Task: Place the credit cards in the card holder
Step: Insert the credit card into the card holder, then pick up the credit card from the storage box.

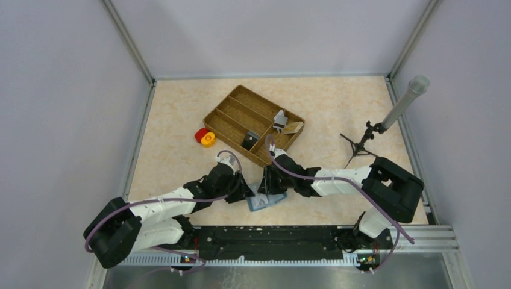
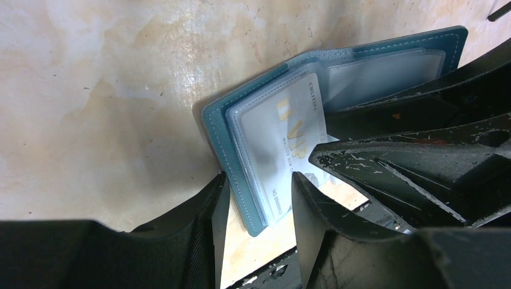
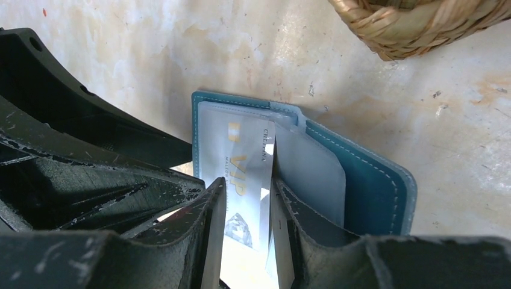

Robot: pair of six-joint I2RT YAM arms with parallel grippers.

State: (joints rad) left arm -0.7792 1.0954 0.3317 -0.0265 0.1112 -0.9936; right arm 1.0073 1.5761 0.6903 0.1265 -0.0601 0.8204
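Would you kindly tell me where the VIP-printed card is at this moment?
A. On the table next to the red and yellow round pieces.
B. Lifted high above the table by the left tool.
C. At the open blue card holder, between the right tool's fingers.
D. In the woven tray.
C: the right wrist view shows the VIP card lying against the open card holder, its lower end running between the fingers of the right tool.

Card holder (image 2: 218, 129): teal-blue cover, pale stitching along the edge, paler translucent inner sleeves. Credit card (image 2: 283, 129): grey-white with gold "VIP" lettering. Worktop (image 2: 90, 90): beige, marbled with tan blotches; tray (image 3: 416, 30): brown weave.
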